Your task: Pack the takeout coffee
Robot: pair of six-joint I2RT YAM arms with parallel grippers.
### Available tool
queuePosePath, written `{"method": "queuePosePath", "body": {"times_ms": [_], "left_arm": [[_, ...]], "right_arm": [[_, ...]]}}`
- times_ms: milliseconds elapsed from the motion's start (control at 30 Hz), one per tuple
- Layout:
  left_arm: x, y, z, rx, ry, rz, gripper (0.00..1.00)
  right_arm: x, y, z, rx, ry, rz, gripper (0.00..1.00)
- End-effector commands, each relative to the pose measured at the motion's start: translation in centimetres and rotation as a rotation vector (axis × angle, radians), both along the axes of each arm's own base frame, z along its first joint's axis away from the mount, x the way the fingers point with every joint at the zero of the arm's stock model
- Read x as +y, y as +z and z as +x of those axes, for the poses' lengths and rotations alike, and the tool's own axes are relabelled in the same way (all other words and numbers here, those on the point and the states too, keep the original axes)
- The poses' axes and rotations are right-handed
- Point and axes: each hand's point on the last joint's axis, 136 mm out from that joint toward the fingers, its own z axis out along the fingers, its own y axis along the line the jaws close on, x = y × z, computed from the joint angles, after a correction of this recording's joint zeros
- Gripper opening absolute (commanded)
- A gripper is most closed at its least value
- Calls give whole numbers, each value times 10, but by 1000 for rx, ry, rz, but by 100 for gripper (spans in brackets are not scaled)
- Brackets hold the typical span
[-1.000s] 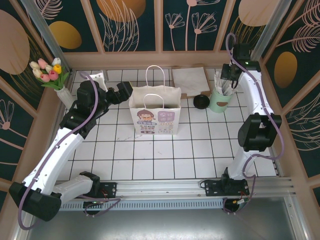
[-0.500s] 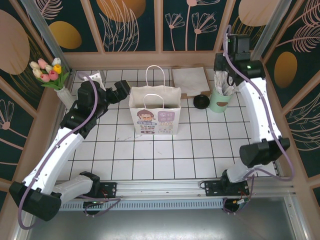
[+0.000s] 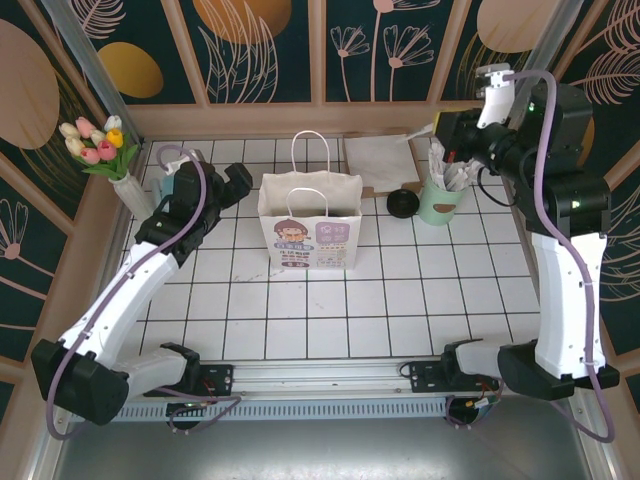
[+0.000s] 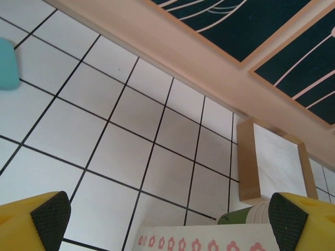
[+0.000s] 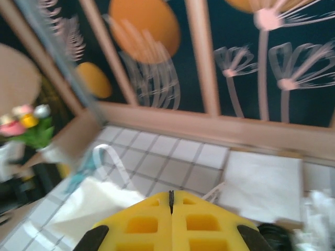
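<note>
The takeout coffee point(image 3: 402, 204) stands right of the white paper bag point(image 3: 310, 228) and shows from above as a round black lid. In the left wrist view its dark green wall point(image 4: 236, 216) peeks over the bag's flower-printed rim point(image 4: 209, 241). My left gripper point(image 3: 241, 184) hovers just left of the bag, open and empty, and its fingertips point(image 4: 49, 213) stand far apart. My right gripper point(image 3: 448, 140) hangs above the back right, near the mint cup, and is shut on a thin white stick. The black lid point(image 5: 273, 233) shows at the right wrist view's lower right.
A pale mint cup of white sticks point(image 3: 438, 196) stands right of the coffee. A napkin stack point(image 3: 380, 160) lies behind it. A vase of tulips point(image 3: 112, 160) occupies the back left corner. Wooden walls close in the tiled table point(image 3: 330, 310).
The right arm has swung its elbow up and back to the right, and its gripper has stayed shut above the mint cup. The left arm has shifted slightly and is still open beside the bag.
</note>
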Motion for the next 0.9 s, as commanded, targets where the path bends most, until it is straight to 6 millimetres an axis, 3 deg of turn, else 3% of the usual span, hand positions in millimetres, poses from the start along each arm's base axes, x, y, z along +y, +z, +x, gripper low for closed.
{"method": "queuePosePath", "body": {"times_ms": [0, 133, 267, 500, 667, 867], "left_arm": [[0, -12, 0, 34, 12, -18, 98], [-3, -19, 1, 54, -1, -24, 98], [-9, -28, 1, 80, -21, -36, 98], [-20, -44, 2, 123, -58, -74, 99], [-30, -47, 2, 130, -93, -122, 98], [-33, -50, 1, 136, -102, -138, 98]], "right_arm": [[34, 0, -36, 78, 257, 98, 0], [48, 9, -52, 72, 388, 167, 0], [61, 1, -47, 114, 461, 233, 0], [109, -48, -24, 214, 575, 279, 0], [152, -83, -2, 216, 534, 239, 0], [203, -114, 2, 250, 618, 214, 0]]}}
